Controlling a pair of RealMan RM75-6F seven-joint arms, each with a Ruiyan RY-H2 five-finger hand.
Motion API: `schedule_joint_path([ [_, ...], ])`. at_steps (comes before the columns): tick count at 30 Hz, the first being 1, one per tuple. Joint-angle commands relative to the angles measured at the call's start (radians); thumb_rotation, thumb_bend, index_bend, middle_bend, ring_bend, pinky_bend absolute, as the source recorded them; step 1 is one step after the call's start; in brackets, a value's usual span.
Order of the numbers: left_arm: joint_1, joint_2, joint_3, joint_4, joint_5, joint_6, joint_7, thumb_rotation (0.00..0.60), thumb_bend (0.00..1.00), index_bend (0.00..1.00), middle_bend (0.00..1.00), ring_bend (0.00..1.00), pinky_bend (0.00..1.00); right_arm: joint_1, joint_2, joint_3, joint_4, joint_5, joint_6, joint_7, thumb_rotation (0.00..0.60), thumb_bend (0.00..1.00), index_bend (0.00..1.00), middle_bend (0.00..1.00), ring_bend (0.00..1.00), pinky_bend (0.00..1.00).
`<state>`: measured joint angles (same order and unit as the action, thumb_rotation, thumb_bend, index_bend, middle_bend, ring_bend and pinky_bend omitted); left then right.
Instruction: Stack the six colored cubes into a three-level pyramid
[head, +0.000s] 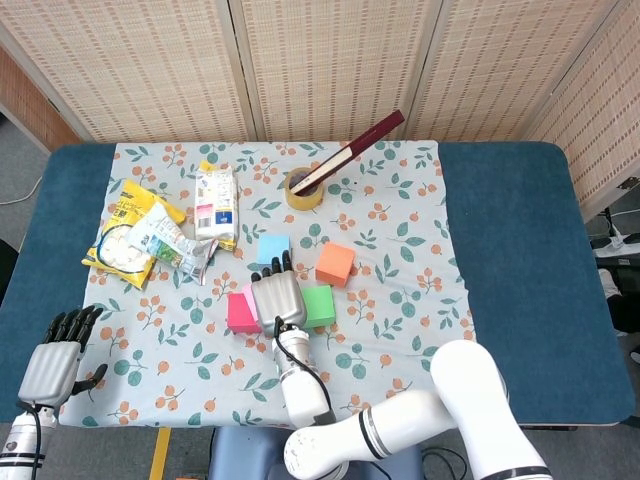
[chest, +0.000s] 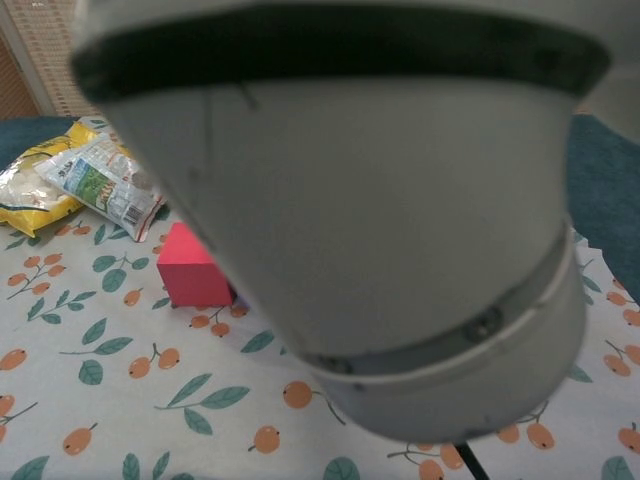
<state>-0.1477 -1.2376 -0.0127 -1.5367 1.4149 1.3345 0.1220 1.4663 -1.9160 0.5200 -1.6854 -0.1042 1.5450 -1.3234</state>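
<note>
Head view: right robot hand (head: 277, 297) covers a pink cube (head: 247, 296), grip unclear; probably light foam, best pinched on opposite flat faces.

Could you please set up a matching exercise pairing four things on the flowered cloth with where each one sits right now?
Things:
1. orange foam cube
2. light blue foam cube
3. roll of tan tape
4. red foam cube

Places:
A. at the far side of the cloth, under the dark red stick
B. by itself, to the right of the light blue one
C. at the left end of the row under the right hand
D. just beyond the right hand's fingertips

Pairs: 1-B, 2-D, 3-A, 4-C
</note>
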Motion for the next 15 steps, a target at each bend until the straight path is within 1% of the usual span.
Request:
schedule_joint_path([
  [1,-0.001,0.000,-0.001,-0.002,-0.002,-0.001,0.001,0.600,0.32,0.00,0.04,0.00,0.05,-0.004,-0.004,0.001,0.005,-0.003,-0.006,0.002,0.600,0.22,0.59,0.45,0.10,0.00],
  [10,-0.001,0.000,0.000,0.000,-0.001,-0.001,0.000,0.600,0.32,0.00,0.04,0.00,0.05,-0.011,-0.013,-0.003,0.015,-0.020,-0.014,0.002,0.600,0.22,0.58,0.45,0.10,0.00],
  [13,-0.001,0.000,0.001,0.000,-0.002,-0.003,0.001,0.600,0.32,0.00,0.04,0.00,0.05,-0.015,-0.018,-0.002,0.018,-0.021,-0.018,0.000,0.600,0.22,0.55,0.45,0.10,0.00],
  [15,-0.001,0.000,0.001,0.000,-0.001,-0.003,0.000,0.600,0.32,0.00,0.04,0.00,0.05,-0.018,-0.020,-0.001,0.018,-0.020,-0.026,0.000,0.600,0.22,0.49,0.45,0.10,0.00],
])
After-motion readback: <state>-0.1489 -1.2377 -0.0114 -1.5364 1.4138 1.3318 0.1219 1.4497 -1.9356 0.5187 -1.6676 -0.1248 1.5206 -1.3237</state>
